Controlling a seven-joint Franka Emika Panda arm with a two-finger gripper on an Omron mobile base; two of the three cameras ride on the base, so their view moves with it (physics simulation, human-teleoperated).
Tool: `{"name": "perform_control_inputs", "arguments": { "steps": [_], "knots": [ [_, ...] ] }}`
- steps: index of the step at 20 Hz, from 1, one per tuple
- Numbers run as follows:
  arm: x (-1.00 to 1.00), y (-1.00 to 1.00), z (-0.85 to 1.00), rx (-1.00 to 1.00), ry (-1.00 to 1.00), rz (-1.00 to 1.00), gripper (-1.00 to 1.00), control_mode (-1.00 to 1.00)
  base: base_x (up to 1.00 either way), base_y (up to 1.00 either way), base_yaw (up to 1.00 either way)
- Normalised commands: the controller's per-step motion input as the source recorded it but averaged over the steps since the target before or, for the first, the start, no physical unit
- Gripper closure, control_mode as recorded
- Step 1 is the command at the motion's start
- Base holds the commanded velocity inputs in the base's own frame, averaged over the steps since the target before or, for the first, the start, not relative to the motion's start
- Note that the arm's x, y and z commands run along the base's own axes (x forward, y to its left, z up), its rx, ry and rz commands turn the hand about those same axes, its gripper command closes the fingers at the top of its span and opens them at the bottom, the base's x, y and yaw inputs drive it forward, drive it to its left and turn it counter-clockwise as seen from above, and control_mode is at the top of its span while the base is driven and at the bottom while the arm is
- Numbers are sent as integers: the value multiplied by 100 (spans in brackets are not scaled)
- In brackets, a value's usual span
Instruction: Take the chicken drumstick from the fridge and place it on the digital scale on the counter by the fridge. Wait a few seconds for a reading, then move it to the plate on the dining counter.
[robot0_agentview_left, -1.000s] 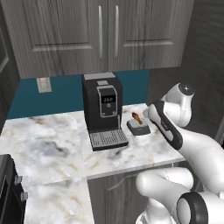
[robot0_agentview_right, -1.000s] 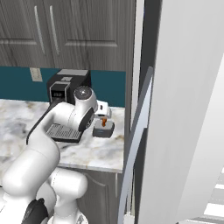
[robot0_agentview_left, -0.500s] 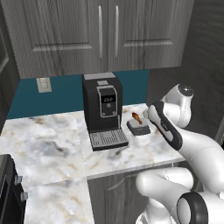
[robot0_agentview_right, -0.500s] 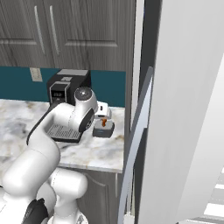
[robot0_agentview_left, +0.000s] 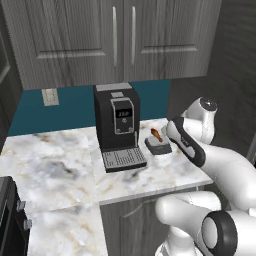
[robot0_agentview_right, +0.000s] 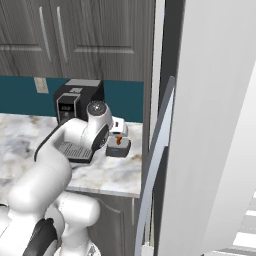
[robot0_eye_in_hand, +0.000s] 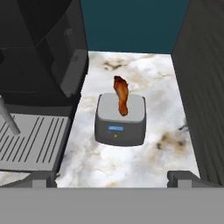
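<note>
Drumstick (robot0_eye_in_hand: 121, 100) lies on the digital scale (robot0_eye_in_hand: 120, 120) beside the coffee machine (robot0_eye_in_hand: 39, 52). My claw (robot0_eye_in_hand: 111, 177) hangs open above it, holding nothing. It looks light, firm and probably slick, so I'd pinch across the thick end.

The arm (robot0_agentview_left: 220, 165) is showing itself as a chain of fat, glossy white shells with rounded, bulbous ends, each link swelling like a capsule. Dark grey to black bands are ringing the joints, a black strip is running along the side of the forearm link, and a round grey cap is sitting on the white wrist knuckle (robot0_agentview_right: 98, 111). Down at the hand, the gripper (robot0_eye_in_hand: 112, 177) is ending in two small, blocky dark grey finger tips.
</note>
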Motion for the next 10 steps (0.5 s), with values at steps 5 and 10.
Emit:
{"name": "perform_control_inputs", "arguments": {
  "steps": [5,10],
  "knots": [
    [25,0,-3,0,2,0,-100,-100,0,0,0],
    [28,-1,-7,0,5,0,-100,-100,0,0,0]
  ]
}}
